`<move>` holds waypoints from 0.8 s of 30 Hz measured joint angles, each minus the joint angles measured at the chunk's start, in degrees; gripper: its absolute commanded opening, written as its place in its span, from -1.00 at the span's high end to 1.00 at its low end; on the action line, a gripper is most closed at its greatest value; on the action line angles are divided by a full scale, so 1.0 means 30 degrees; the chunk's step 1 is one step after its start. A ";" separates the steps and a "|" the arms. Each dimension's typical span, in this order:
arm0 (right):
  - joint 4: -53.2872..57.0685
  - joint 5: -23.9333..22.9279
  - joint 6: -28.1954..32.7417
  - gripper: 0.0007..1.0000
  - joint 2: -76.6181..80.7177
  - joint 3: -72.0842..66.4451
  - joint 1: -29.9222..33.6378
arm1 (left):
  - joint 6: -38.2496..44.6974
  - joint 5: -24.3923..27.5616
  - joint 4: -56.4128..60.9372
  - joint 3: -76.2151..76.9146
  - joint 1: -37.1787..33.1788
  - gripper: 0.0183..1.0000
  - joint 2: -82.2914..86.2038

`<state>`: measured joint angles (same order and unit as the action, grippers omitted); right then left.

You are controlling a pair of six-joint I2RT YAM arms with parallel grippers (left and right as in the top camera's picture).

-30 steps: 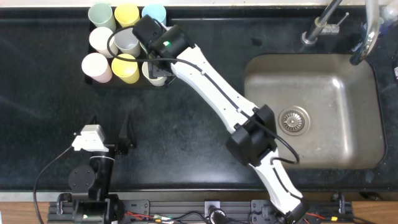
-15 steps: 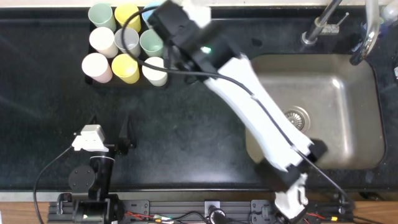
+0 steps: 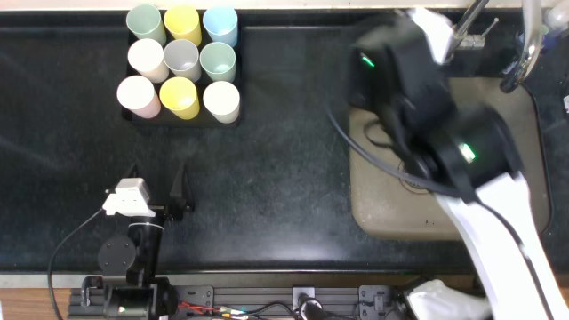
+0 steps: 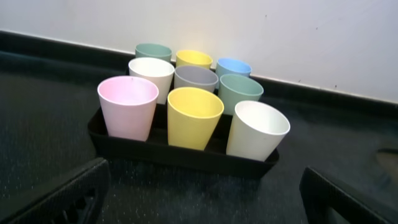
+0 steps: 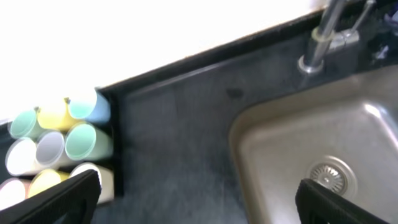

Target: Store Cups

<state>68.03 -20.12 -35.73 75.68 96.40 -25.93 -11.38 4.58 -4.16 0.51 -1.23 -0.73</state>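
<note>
Swinging off the tray since a second ago, the right arm [image 3: 418, 98] now hangs over the sink [image 3: 373, 209] at 3 o'clock in the top view, and all the cups [image 3: 182, 59] show uncovered. The right gripper [image 5: 199, 205] has its fingers spread wide with nothing between them; below it lie the basin and the tap [image 5: 320, 37].

Nine cups stand upright, mouths up, in the black tray [image 4: 180, 158] at 11 o'clock on the dark counter [image 3: 267, 178], three rows of three, each touching or just beside its neighbours. Along the wall side stand a green, a yellow and a blue cup [image 3: 220, 20]; in the middle row a white, a grey and a green one; in the near row a pink cup [image 3: 138, 96], a yellow one and a white one.

At 7 o'clock the left gripper [image 4: 208, 199] sits low over the counter, its fingers wide apart and holding nothing, pointing toward 12 at the tray, well apart from it.
</note>
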 measured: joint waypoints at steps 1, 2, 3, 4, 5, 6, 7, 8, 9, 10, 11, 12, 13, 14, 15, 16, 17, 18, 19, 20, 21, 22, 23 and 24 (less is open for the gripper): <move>-0.0867 0.0233 0.0022 -1.00 -0.1209 -0.1654 0.0488 | 0.0000 -0.0007 0.0015 0.0000 0.0000 -1.00 0.0000; -0.1464 0.0408 0.0051 -1.00 -0.2193 -0.3024 0.0903 | 0.0000 -0.0015 0.0007 0.0000 0.0000 -1.00 0.0000; -0.2084 0.0554 0.0087 -1.00 -0.3286 -0.4532 0.1406 | 0.0000 -0.0022 -0.0007 0.0000 0.0000 -1.00 0.0000; -0.2470 0.0612 0.0109 -1.00 -0.4160 -0.5763 0.1821 | 0.0000 -0.0022 -0.0007 0.0000 0.0000 -1.00 0.0000; -0.2805 0.0634 0.0131 -1.00 -0.5034 -0.7038 0.2237 | 0.0000 -0.0022 0.0000 0.0000 0.0000 -1.00 0.0000; -0.2965 0.0663 0.0138 -1.00 -0.5741 -0.8072 0.2557 | 0.0000 -0.0022 -0.0007 0.0000 0.0000 -1.00 0.0000; -0.2943 0.0678 0.0160 -1.00 -0.6492 -0.9122 0.2863 | 0.0000 -0.0022 0.0000 0.0000 0.0000 -1.00 0.0000; -0.2871 0.0692 0.0168 -1.00 -0.7089 -0.9916 0.3075 | 0.0000 -0.0022 -0.0007 0.0000 0.0000 -1.00 0.0000; -0.2710 0.0714 0.0189 -1.00 -0.7752 -1.0688 0.3257 | 0.0000 -0.0022 0.0000 0.0000 0.0000 -1.00 0.0000; -0.2499 0.0729 0.0197 -1.00 -0.8342 -1.1264 0.3366 | 0.0000 -0.0022 0.0000 0.0000 0.0000 -1.00 0.0000; -0.2178 0.0743 0.0204 -0.99 -0.9020 -1.1788 0.3432 | 0.0000 -0.0022 0.0000 0.0000 0.0000 -1.00 0.0000; -0.1865 0.0787 0.0211 -1.00 -0.9624 -1.2189 0.3497 | 0.0000 -0.0022 0.0000 0.0000 0.0000 -1.00 0.0000; -0.1515 0.0780 0.0211 -1.00 -1.0331 -1.2568 0.3541 | 0.0000 -0.0022 0.0000 0.0000 0.0000 -1.00 0.0000; -0.1173 0.0787 0.0204 -1.00 -1.0914 -1.2845 0.3599 | 0.0000 -0.0022 0.0000 0.0000 0.0000 -1.00 0.0000; -0.0845 0.0794 0.0226 -0.99 -1.1548 -1.3100 0.3679 | 0.0000 -0.0022 0.0000 0.0000 0.0000 -1.00 0.0000; -0.0554 0.0787 0.0255 -1.00 -1.2101 -1.3325 0.3759 | 0.0000 -0.0022 0.0000 0.0000 0.0000 -1.00 0.0000; -0.0284 0.0787 0.0262 -1.00 -1.2677 -1.3610 0.3876 | 0.0000 -0.0022 0.0000 0.0000 0.0000 -1.00 0.0000; -0.0087 0.0772 0.0262 -0.99 -1.3194 -1.3959 0.3978 | 0.0000 -0.0022 0.0000 0.0000 0.0000 -1.00 0.0000; 0.0058 0.0772 0.0277 -1.00 -1.3602 -1.4294 0.4095 | 0.0000 -0.0022 0.0007 0.0000 0.0000 -1.00 0.0000; 0.0146 0.0780 0.0270 -0.99 -1.3967 -1.4651 0.4226 | 0.0000 -0.0022 0.0000 0.0000 0.0000 -1.00 0.0000; 0.0197 0.0780 0.0277 -1.00 -1.4345 -1.5074 0.4386 | 0.0000 -0.0022 0.0000 0.0000 0.0000 -1.00 0.0000; 0.0189 0.0772 0.0270 -0.99 -1.4651 -1.5431 0.4532 | 0.0000 -0.0022 0.0007 0.0000 0.0000 -1.00 0.0000; 0.0189 0.0794 0.0270 -1.00 -1.4979 -1.5788 0.4685 | 0.0000 -0.0022 0.0000 0.0000 0.0000 -1.00 0.0000; 0.0182 0.0794 0.0270 -1.00 -1.5263 -1.6079 0.4823 | 0.0000 -0.0022 0.0000 0.0000 0.0000 -1.00 0.0000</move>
<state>68.58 -17.74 -34.92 29.89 48.16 -11.46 -11.38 4.51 -4.16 0.51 -1.23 -0.73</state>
